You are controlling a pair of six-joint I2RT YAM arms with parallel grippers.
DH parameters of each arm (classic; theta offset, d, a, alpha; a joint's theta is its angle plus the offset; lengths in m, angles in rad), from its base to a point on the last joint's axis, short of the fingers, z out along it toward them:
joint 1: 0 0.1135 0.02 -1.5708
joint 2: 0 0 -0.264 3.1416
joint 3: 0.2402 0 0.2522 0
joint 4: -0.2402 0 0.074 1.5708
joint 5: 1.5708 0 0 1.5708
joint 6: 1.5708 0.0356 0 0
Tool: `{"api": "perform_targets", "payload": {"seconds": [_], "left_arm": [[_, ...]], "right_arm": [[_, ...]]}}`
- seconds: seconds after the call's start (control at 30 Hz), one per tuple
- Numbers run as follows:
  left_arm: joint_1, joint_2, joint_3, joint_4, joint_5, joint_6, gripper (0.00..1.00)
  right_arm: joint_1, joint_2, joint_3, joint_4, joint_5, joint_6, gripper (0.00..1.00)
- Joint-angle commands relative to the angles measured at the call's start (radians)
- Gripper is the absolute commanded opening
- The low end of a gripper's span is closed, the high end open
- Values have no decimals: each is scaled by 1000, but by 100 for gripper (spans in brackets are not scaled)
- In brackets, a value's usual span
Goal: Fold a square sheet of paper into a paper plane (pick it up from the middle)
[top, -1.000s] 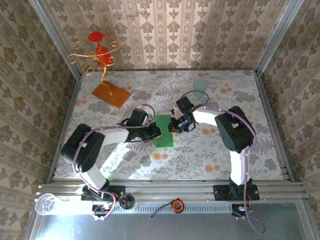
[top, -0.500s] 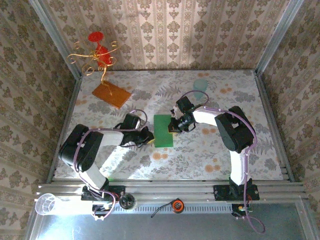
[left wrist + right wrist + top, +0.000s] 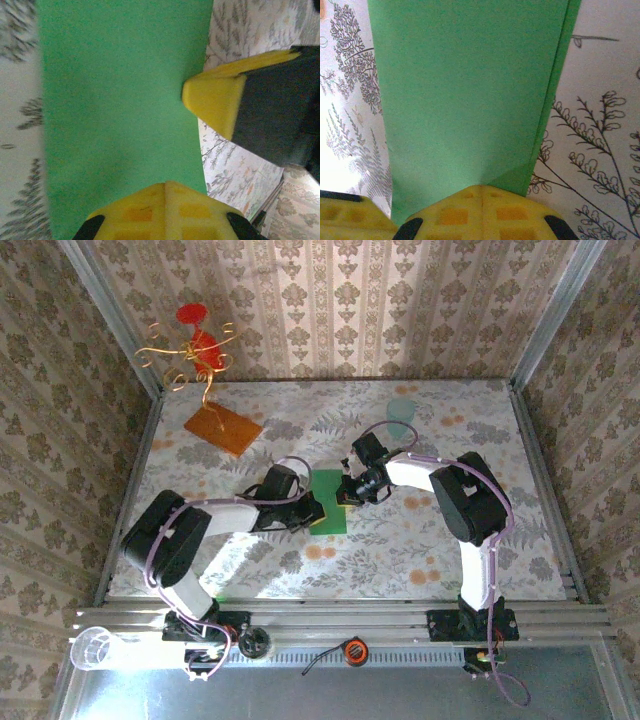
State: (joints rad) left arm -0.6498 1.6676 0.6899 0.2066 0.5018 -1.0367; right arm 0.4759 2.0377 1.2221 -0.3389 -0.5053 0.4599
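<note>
The green sheet of paper (image 3: 330,498) lies flat on the flowered table (image 3: 400,550), folded into a narrow rectangle. My left gripper (image 3: 313,510) rests on the paper's left edge, its yellow fingertips closed together on top of the sheet (image 3: 125,100); its tips (image 3: 166,186) hold nothing. My right gripper (image 3: 346,494) sits at the paper's right edge, also shut, its tips (image 3: 481,189) pressed on the paper (image 3: 465,85), where a doubled edge runs along the right side. The right gripper's yellow finger (image 3: 215,100) touches the sheet's edge in the left wrist view.
An orange-brown board (image 3: 222,428) with a gold wire stand (image 3: 195,350) lies at the back left. A pale teal cup (image 3: 401,412) stands at the back right. Wallpapered walls enclose the table on three sides. A clear cup (image 3: 95,648) sits below the front rail.
The left gripper pulled back left off the paper, then returned right onto its left edge. The right gripper and the paper have stayed where they were.
</note>
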Motion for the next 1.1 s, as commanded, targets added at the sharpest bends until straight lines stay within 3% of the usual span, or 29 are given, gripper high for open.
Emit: {"api": "perform_targets", "payload": {"seconds": [0.0, 0.3, 0.6, 0.87, 1.07], "left_arm": [[-1, 31, -16, 44, 16, -47, 0], [44, -6, -152, -25, 15, -2, 0], [70, -168, -246, -173, -20, 50, 0], [83, -261, -109, -292, -42, 180, 0], [122, -193, 13, -285, -47, 234, 0]], "right_arm": [[-3, 191, -107, -224, 326, 5, 1], [-3, 206, -108, -213, 330, 5, 1], [-3, 208, -107, -219, 344, 2, 1], [1, 179, -79, -227, 312, -7, 1], [22, 102, -5, -236, 211, -39, 3]]}}
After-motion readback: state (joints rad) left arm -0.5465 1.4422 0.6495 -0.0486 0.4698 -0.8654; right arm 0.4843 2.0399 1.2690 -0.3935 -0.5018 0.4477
